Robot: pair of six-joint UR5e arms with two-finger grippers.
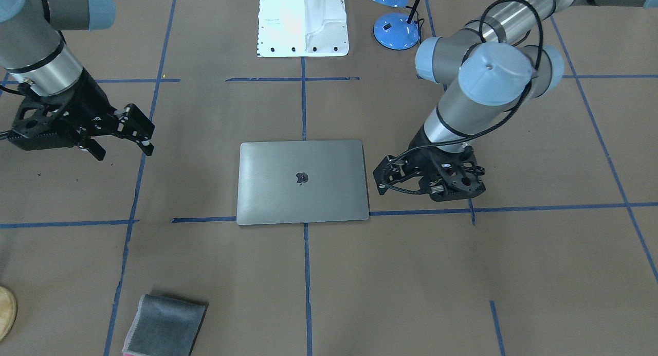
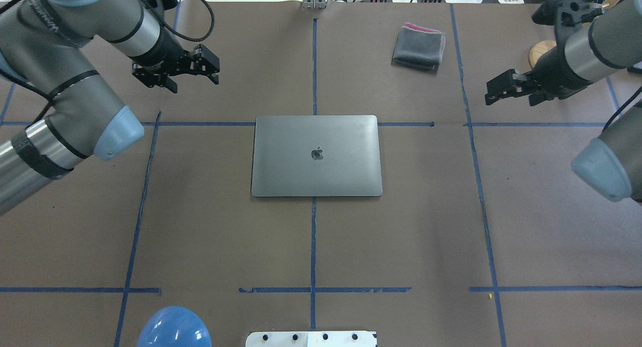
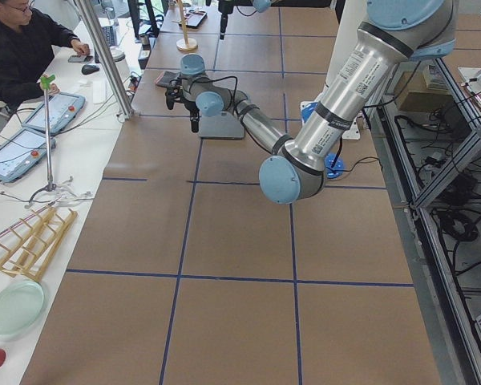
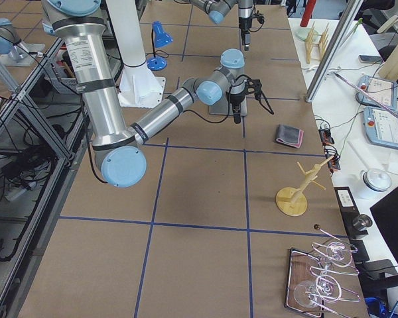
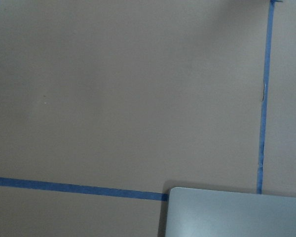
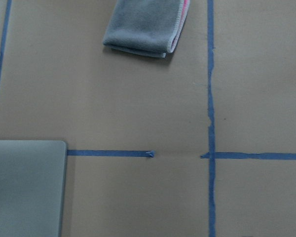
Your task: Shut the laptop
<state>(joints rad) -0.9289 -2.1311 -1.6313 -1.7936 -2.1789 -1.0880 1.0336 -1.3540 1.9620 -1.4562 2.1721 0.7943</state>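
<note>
The space-grey laptop (image 1: 303, 183) lies flat on the brown table with its lid down and the dark apple logo facing up; it also shows in the overhead view (image 2: 316, 156). My left gripper (image 2: 209, 68) hovers beyond the laptop's far left corner, apart from it, fingers spread and empty. My right gripper (image 2: 491, 92) hovers well to the right of the laptop, fingers spread and empty. The left wrist view shows one laptop corner (image 5: 237, 212), and the right wrist view shows another (image 6: 24, 192). No fingers show in either wrist view.
A folded grey cloth (image 2: 419, 46) lies at the far right of the table. A blue lamp (image 1: 396, 29) and the white robot base (image 1: 303, 21) stand on the robot's side. A wooden stand (image 2: 539, 51) is by the right arm.
</note>
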